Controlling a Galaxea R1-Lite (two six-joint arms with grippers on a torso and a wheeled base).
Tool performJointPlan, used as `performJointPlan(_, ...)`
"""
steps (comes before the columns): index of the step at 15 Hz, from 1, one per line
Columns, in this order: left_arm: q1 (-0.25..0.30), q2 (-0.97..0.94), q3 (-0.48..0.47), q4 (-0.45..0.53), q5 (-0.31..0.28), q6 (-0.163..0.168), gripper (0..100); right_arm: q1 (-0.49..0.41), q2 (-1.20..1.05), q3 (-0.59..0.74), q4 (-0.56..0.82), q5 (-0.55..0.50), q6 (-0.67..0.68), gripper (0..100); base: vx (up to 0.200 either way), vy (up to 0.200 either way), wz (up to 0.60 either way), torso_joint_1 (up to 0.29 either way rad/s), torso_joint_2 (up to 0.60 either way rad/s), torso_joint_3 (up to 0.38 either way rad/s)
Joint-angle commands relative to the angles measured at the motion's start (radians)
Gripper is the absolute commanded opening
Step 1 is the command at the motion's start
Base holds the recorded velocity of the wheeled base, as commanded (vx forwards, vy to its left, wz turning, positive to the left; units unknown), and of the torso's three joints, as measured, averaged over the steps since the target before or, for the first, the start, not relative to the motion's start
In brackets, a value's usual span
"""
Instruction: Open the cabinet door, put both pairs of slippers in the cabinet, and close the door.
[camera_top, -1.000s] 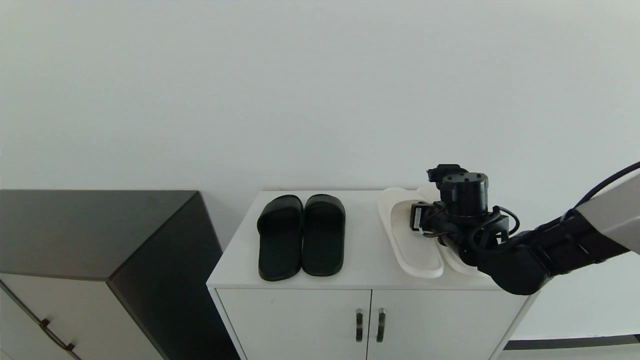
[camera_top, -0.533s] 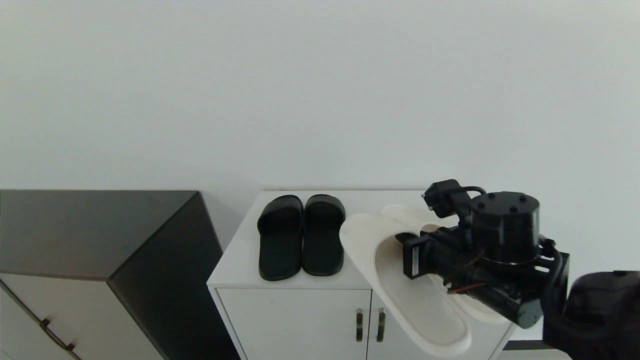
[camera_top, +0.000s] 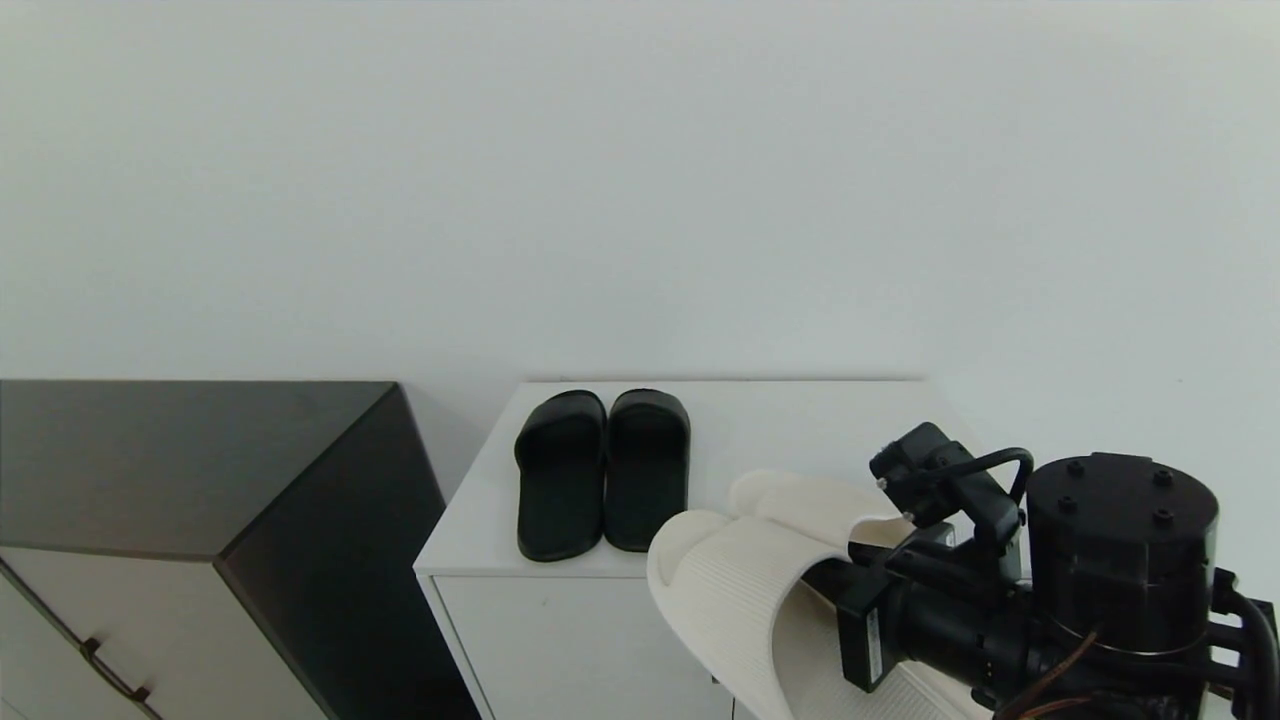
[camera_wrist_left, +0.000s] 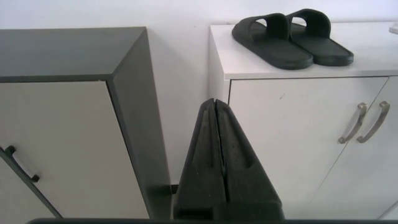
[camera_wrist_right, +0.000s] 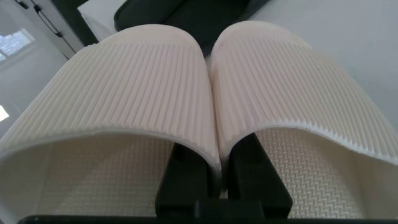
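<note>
On the cabinet top: the black slippers (camera_top: 602, 470) lie side by side on the white cabinet (camera_top: 800, 420).
In the air, by the cabinet's front right: the white slippers (camera_top: 745, 590) are held as a pair, off the top.
Right gripper (camera_wrist_right: 219, 177): clenched on the white slippers. It seems to pinch the two inner strap edges together, but the straps hide its tips.
Left gripper (camera_wrist_left: 214, 109): squeezed closed with nothing in it, low down in front of the dark cabinet (camera_wrist_left: 68, 56) and the white one.
Doors (camera_wrist_left: 292, 143): both closed, with the handles (camera_wrist_left: 367, 121) side by side.
What could go wrong: the doors are not open yet, so the slippers have nowhere to go. The grip is on thin, soft edges, so one slipper could slide out if the arm swings.
Left wrist view: shows the doors and handles, which the white slippers mostly cover in the head view.
Right wrist view: shows the pinch up close, which the head view cannot.
</note>
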Motion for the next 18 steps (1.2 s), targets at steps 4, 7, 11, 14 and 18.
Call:
performJointPlan(4, 0.0, 0.002, 0.0, 0.0, 0.0, -0.001, 0, -0.01, -0.007, 0.029, -0.004, 0.003, 0.004, 0, -0.2, 0.0, 0.0, 0.002, 0.01, 0.002)
performJointPlan(7, 0.0, 0.002, 0.0, 0.0, 0.0, -0.001, 0, -0.01, -0.004, 0.029, -0.019, 0.03, 0.001, 0, -0.133, 0.0, 0.0, -0.006, 0.0, 0.005)
performJointPlan(11, 0.0, 0.002, 0.0, 0.0, 0.0, 0.0, 0, -0.015, -0.001, 0.031, -0.02, 0.04, 0.0, 0, 0.0, 0.0, 0.0, 0.0, 0.0, 0.0)
performJointPlan(14, 0.0, 0.002, 0.0, 0.0, 0.0, 0.0, 0, -0.015, -0.009, 0.042, -0.034, 0.038, 0.001, 0, 0.0, 0.0, 0.0, 0.0, 0.0, 0.0)
performJointPlan(18, 0.0, 0.002, 0.0, 0.0, 0.0, 0.0, 0, -0.022, -0.01, 0.059, -0.051, 0.038, 0.0, 0, 0.0, -0.2, 0.0, 0.0, 0.0, 0.001)
